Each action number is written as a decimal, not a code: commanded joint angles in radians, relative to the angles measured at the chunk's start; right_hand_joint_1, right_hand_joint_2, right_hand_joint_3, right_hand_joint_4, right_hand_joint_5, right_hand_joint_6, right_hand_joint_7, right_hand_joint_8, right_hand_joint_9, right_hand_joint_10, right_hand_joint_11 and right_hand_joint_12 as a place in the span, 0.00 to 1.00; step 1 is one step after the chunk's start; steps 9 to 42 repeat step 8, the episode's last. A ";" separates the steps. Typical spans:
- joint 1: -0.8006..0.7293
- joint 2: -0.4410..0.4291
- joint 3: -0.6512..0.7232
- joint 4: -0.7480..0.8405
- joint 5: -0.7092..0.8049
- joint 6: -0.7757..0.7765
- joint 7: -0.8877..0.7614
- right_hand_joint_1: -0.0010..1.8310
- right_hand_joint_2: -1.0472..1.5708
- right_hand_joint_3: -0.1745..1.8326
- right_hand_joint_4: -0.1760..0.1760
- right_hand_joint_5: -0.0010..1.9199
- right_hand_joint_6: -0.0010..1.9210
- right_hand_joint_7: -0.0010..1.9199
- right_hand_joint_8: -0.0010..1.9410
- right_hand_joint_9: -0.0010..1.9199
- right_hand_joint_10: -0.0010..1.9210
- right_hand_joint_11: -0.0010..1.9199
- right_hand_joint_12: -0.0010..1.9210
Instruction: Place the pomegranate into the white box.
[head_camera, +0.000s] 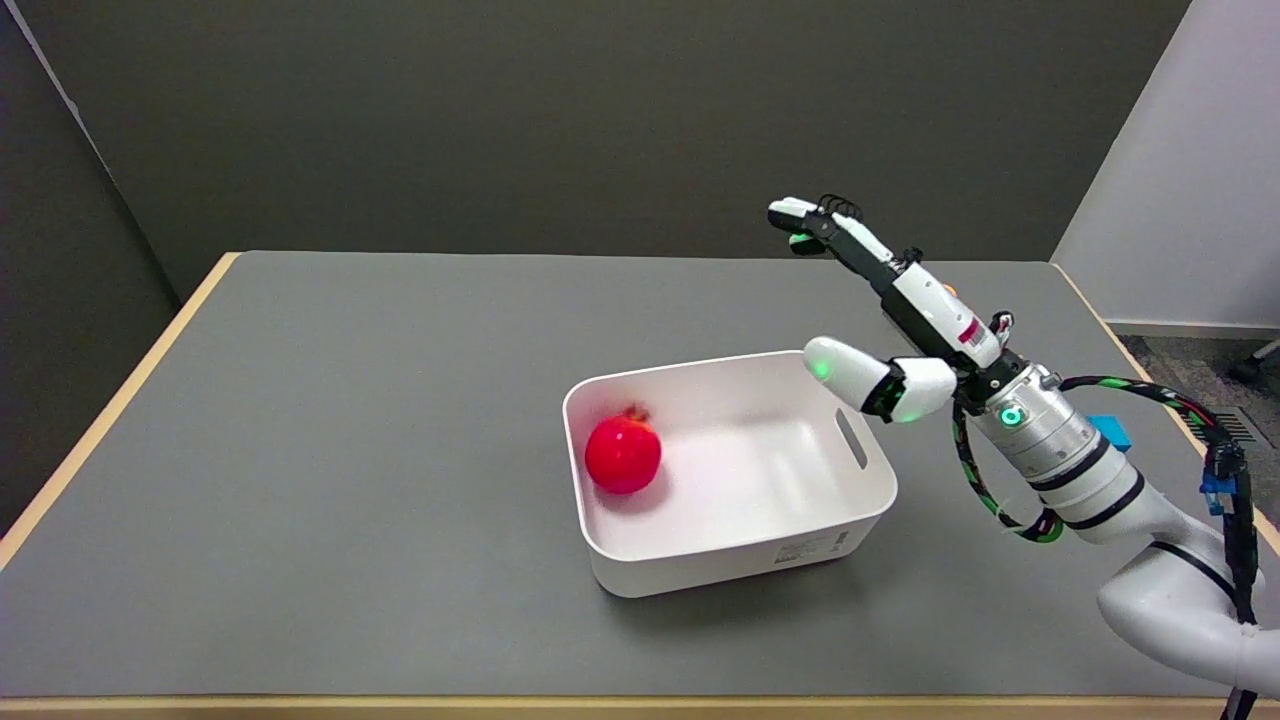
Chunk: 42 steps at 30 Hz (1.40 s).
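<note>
**Resting in the box: pomegranate down, right hand spread above the rim**

Sitting inside the white box, the red pomegranate lies on the box floor at about nine o'clock from the box's middle, close against the left wall, with its small crown pointing up and away at roughly one o'clock. The box stands on the grey table a little right of the table's centre, turned slightly so its near corner points toward half past seven; a slot handle shows in its right wall and a small label on its near side.

From the head view, the right hand hangs in the air at three o'clock of the box, just outside and above the right rim. Its fingers are apart and hold nothing: the long fingers stretch up and away toward eleven o'clock, while the thumb juts toward nine o'clock over the box's far right corner. A green light glows on the thumb tip and another on the wrist. The white arm reaches in from five o'clock, a green-and-black cable looping beneath its wrist. The hand is well apart from the pomegranate.
</note>
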 joint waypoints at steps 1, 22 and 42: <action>0.063 -0.022 -0.019 -0.018 0.122 0.126 -0.011 0.14 0.60 0.55 0.71 0.04 0.20 0.04 0.13 0.01 0.19 0.00 0.51; 0.071 -0.023 -0.012 -0.017 0.182 0.123 -0.011 0.15 0.63 0.50 0.71 0.07 0.18 0.06 0.13 0.00 0.24 0.00 0.49; 0.071 -0.023 -0.012 -0.017 0.182 0.123 -0.011 0.15 0.63 0.50 0.71 0.07 0.18 0.06 0.13 0.00 0.24 0.00 0.49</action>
